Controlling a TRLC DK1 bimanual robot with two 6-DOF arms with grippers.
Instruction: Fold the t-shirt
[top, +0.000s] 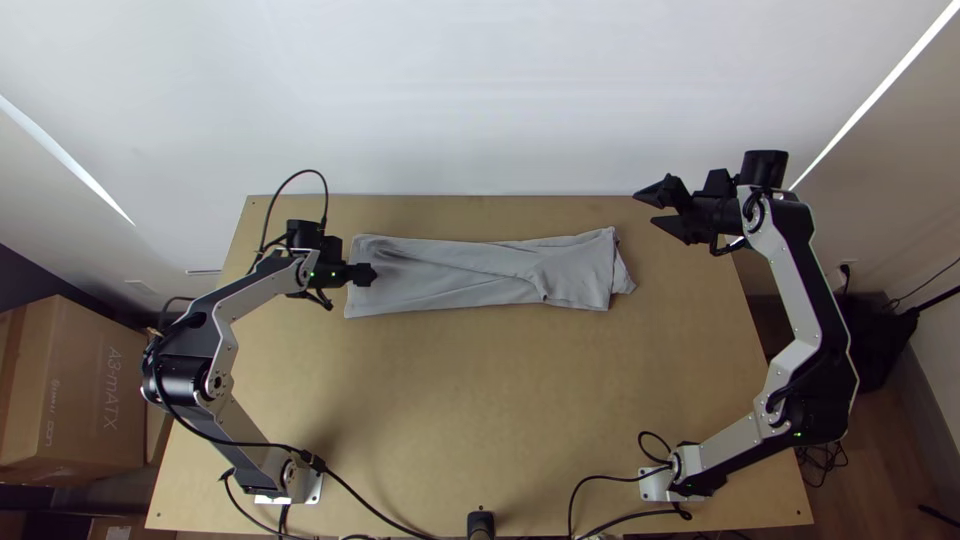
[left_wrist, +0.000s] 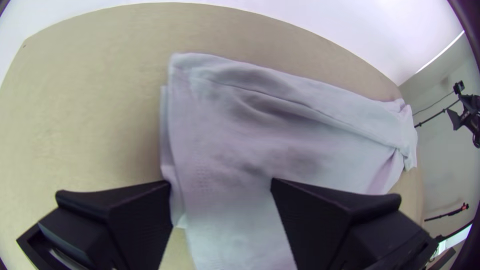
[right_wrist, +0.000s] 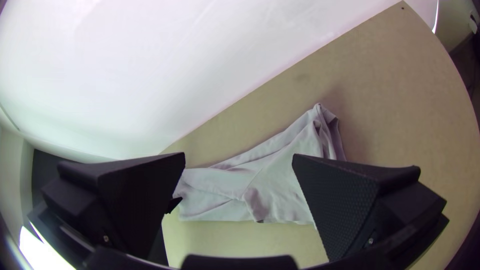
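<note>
The light grey t-shirt (top: 455, 284) lies along the table's far half as a long, narrow folded strip, its right end wider and creased. My left gripper (top: 366, 274) is over the strip's left end. In the left wrist view, that gripper (left_wrist: 222, 184) is open above the shirt (left_wrist: 240, 135), whose layered end edge runs close to one finger. My right gripper (top: 648, 208) is open, up and to the right of the shirt's right end. Bare tabletop and the shirt (right_wrist: 280, 175) appear beyond the open right gripper (right_wrist: 239, 157) in the right wrist view.
Bare wooden table (top: 450, 400) stretches between the shirt and the near edge. A white wall (top: 480, 100) rises behind the far edge. Black cables (top: 600, 480) lie near the bases, and a cardboard box (top: 75, 390) stands left of the table.
</note>
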